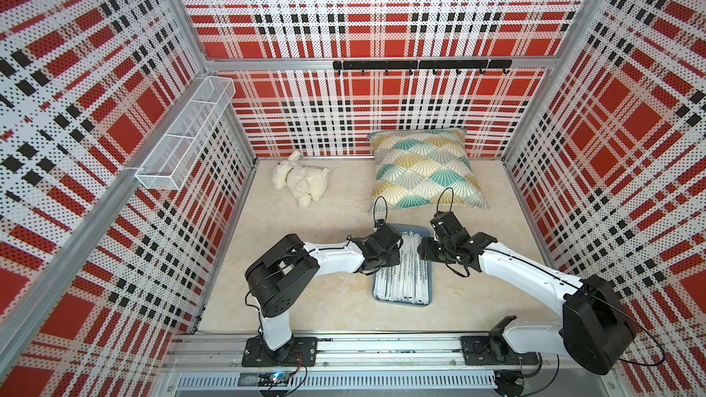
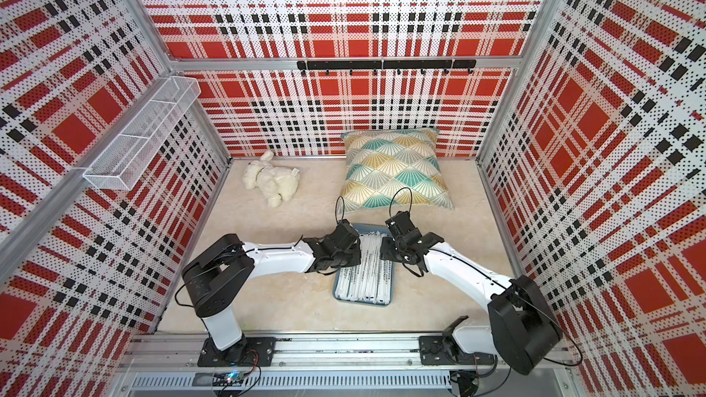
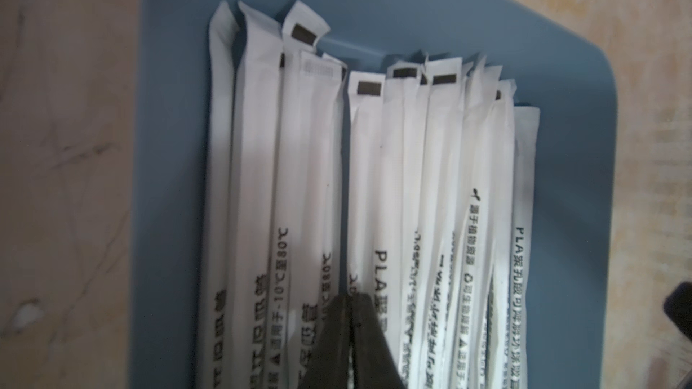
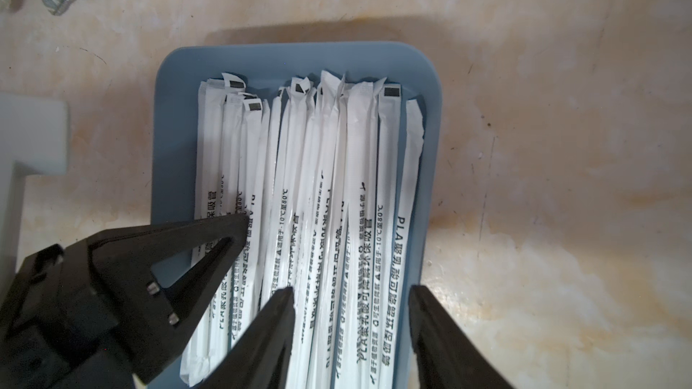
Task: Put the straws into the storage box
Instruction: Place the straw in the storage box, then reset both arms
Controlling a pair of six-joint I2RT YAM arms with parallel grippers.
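Several straws [image 1: 401, 280] [image 2: 363, 280] in white printed wrappers lie side by side along the slate-blue storage box [image 1: 401, 302] [image 2: 363, 302]. Both arms meet over its far half. My left gripper [image 3: 352, 297] is shut, its tips low over the middle straws [image 3: 374, 181] with nothing seen between them; it appears in the right wrist view as a black wedge [image 4: 245, 224]. My right gripper [image 4: 350, 293] stands open above the straws [image 4: 337, 181] on the box's right side, one finger over the rim [image 4: 430, 181]. In the top views the grippers [image 1: 399, 252] [image 1: 420, 252] nearly face each other.
A white plush toy [image 1: 301, 181] and a patterned pillow [image 1: 424, 169] lie at the back of the cream surface. A white wire-mesh basket [image 1: 183, 139] hangs on the left wall and a black hook rail [image 1: 420, 65] on the back wall.
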